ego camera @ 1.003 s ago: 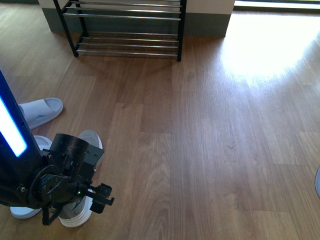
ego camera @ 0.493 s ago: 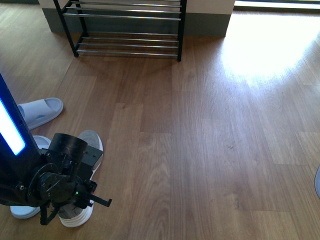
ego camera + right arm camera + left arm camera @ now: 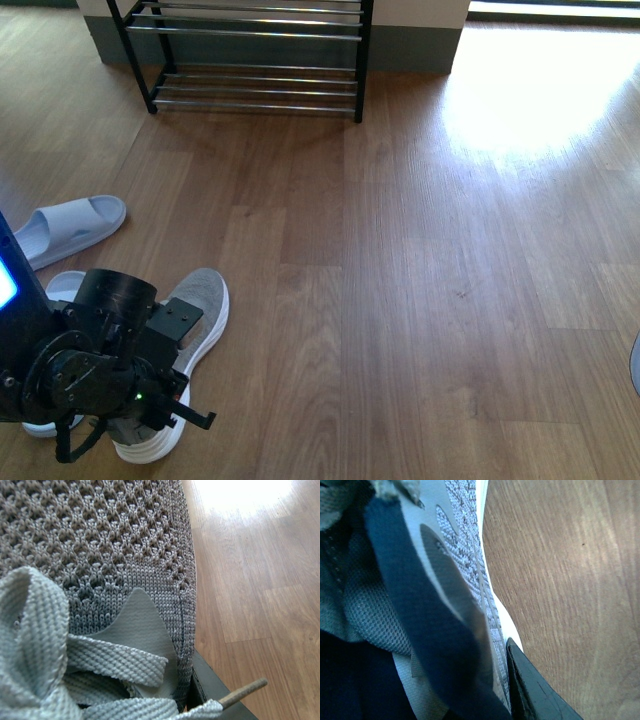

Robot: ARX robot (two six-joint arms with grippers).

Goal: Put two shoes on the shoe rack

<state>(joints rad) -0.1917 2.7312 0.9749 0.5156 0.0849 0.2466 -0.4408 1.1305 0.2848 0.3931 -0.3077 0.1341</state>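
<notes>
One grey knit sneaker (image 3: 200, 305) with a white sole lies on the wood floor at the lower left, toe pointing up and right. My left gripper (image 3: 140, 415) is shut on its heel end, mostly hidden under the black wrist. In the left wrist view the navy collar (image 3: 415, 610) and knit side fill the left half of the picture, with one dark finger (image 3: 532, 690) pressed against the sole edge. The right wrist view shows a grey knit sneaker (image 3: 100, 545) and its laces up close, one dark finger (image 3: 212, 687) against its side. The shoe rack (image 3: 260, 90) stands far back.
A pale blue slide (image 3: 70, 225) lies left of the sneaker. Another pale shoe (image 3: 62, 285) shows partly behind the left arm. Bare wood floor stretches between the shoes and the rack, with a bright sunlit patch (image 3: 520, 90) at the back right.
The left arm has shifted left and down. The sneaker in its grip has turned, its toe swinging to the right, so more of it shows.
</notes>
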